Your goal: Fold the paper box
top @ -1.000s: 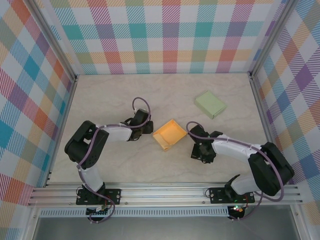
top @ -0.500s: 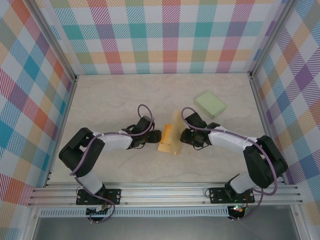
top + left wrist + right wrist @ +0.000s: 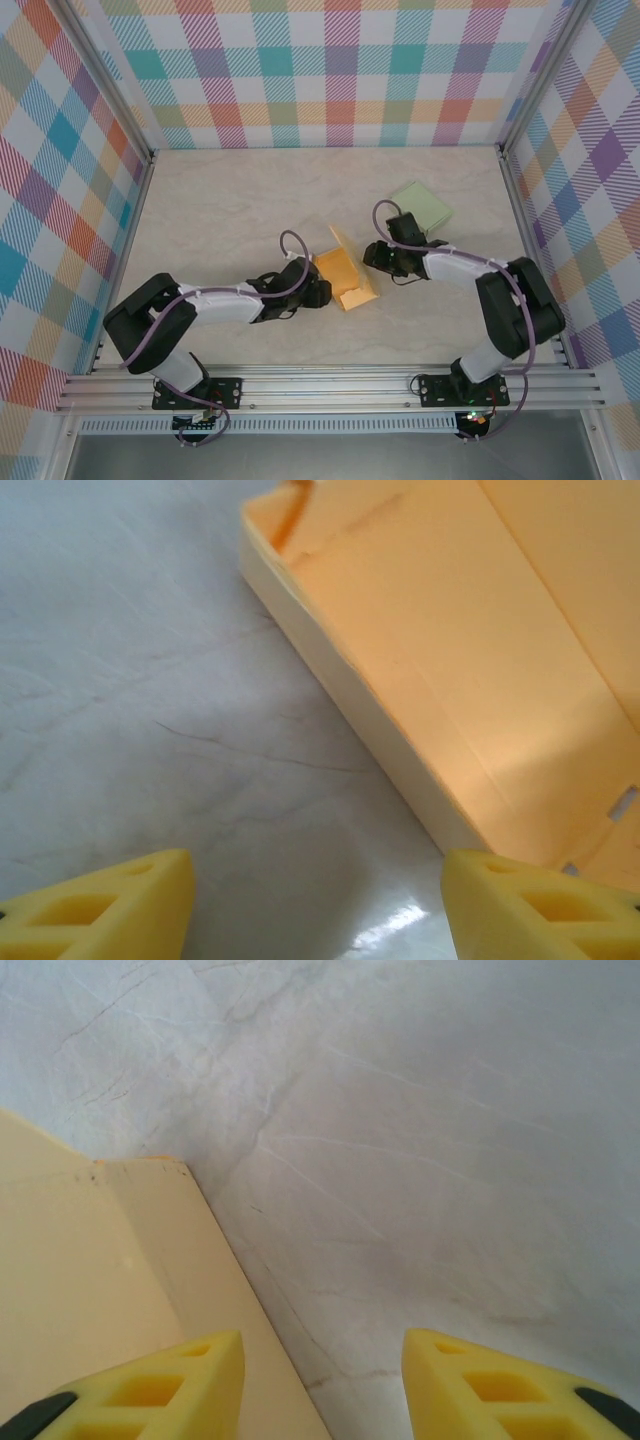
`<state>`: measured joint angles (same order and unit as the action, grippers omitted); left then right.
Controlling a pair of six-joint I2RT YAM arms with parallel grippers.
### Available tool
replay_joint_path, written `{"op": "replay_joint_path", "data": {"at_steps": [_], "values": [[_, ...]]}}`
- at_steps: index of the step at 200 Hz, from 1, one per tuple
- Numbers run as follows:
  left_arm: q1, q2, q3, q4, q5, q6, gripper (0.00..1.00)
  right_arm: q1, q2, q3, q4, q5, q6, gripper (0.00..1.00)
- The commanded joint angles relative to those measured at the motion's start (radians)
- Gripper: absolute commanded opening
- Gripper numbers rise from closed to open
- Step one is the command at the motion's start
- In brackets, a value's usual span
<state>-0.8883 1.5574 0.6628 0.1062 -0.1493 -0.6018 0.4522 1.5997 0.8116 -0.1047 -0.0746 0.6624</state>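
Lab test cell: plaid walls [image 3: 340, 80], aluminium rail [image 3: 330, 385], marble tabletop [image 3: 220, 200].

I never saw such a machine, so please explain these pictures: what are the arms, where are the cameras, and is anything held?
Two robot arms stand at the near edge of a table. One picture looks down from above; the other two come from cameras on the wrists, so the yellow tips are the arms' own fingers. On the table are an orange paper box, between the arms, and a green box farther back on the right. The left gripper and right gripper are open beside the orange box; neither holds anything.
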Motion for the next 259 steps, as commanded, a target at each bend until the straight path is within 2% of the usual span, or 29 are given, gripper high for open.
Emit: {"op": "replay_joint_path", "data": {"at_steps": [1, 27, 53, 77, 91, 99, 115, 122, 144, 163, 185, 215, 236, 259], "values": [[-0.062, 0.006, -0.005, 0.066, -0.053, -0.082, 0.66, -0.011, 0.063, 0.103, 0.036, -0.102, -0.078, 0.46], [-0.109, 0.015, -0.008, 0.108, -0.104, -0.132, 0.65, -0.022, 0.131, 0.218, -0.043, -0.108, -0.121, 0.46], [-0.121, -0.072, -0.034, 0.104, -0.160, -0.137, 0.65, -0.068, 0.112, 0.297, -0.165, -0.060, -0.164, 0.47], [-0.116, -0.206, -0.019, -0.030, -0.283, -0.034, 0.67, -0.111, 0.009, 0.305, -0.299, 0.060, -0.170, 0.50], [-0.069, -0.249, 0.013, -0.116, -0.332, 0.070, 0.69, -0.127, -0.087, 0.262, -0.370, 0.148, -0.146, 0.53], [-0.024, -0.255, 0.025, -0.131, -0.312, 0.141, 0.69, -0.130, -0.145, 0.223, -0.394, 0.180, -0.132, 0.55], [0.073, -0.235, 0.061, -0.140, -0.173, 0.315, 0.72, -0.133, -0.262, 0.133, -0.422, 0.209, -0.106, 0.64], [0.099, -0.215, 0.088, -0.156, -0.152, 0.378, 0.73, -0.132, -0.310, 0.095, -0.436, 0.205, -0.094, 0.68], [0.140, -0.128, 0.144, -0.157, -0.120, 0.552, 0.73, -0.131, -0.464, -0.018, -0.506, 0.175, -0.041, 0.79], [0.158, -0.059, 0.182, -0.142, -0.026, 0.643, 0.75, -0.129, -0.633, -0.139, -0.511, 0.124, 0.011, 0.82], [0.162, 0.028, 0.237, -0.127, 0.020, 0.704, 0.75, -0.125, -0.807, -0.233, -0.554, 0.063, 0.057, 0.82], [0.163, 0.137, 0.319, -0.148, 0.003, 0.734, 0.72, -0.099, -0.966, -0.305, -0.603, -0.037, 0.106, 0.79], [0.162, 0.184, 0.350, -0.138, -0.008, 0.730, 0.61, -0.050, -1.017, -0.335, -0.609, -0.071, 0.143, 0.77], [0.162, 0.229, 0.373, -0.137, -0.018, 0.695, 0.44, 0.054, -1.052, -0.387, -0.563, -0.051, 0.217, 0.75]]}}
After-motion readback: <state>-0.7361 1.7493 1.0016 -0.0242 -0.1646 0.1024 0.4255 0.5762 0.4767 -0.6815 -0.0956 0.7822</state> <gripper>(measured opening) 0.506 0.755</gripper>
